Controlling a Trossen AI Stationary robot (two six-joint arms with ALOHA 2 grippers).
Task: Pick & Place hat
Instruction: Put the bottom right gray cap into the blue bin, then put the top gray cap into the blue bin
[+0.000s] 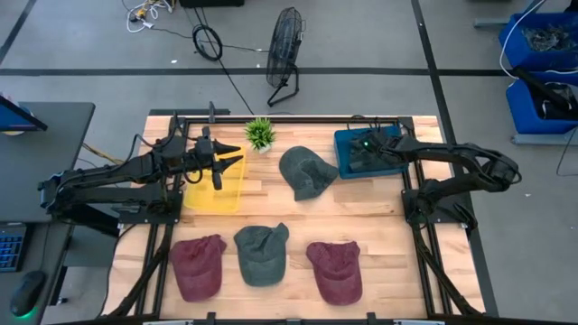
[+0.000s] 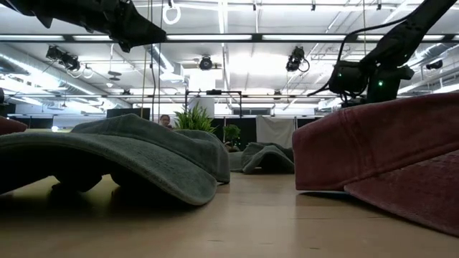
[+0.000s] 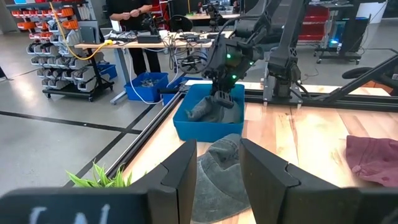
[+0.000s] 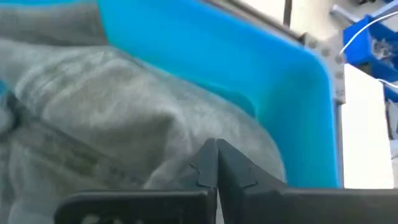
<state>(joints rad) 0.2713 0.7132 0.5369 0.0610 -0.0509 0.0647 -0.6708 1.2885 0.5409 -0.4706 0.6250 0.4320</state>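
Nearest the front edge of the bench [image 1: 379, 226], three hats wait in a row: a maroon hat [image 1: 198, 265], a grey-green hat [image 1: 262, 254] and a second maroon hat [image 1: 336, 270], none of them touched. Mid-bench, one more grey hat [image 1: 307, 171] lies loose, just beside the blue bin [image 1: 345, 155]. On the left side, the left gripper [image 1: 230, 155] hovers over the yellow bin [image 1: 214, 185], fingers partly open, carrying nothing. That bin looks empty from above. And at the far right, here's the action: the right gripper [image 4: 217, 163] is down inside the blue bin, fingers pinched together with no gap, right over a grey hat in the bin [image 4: 124, 118]. Whether any cloth is caught between them, I cannot tell. So by my read: one hat binned, four left on the bench, plenty of work remaining. A small plant [image 1: 260, 134] stands at the back.
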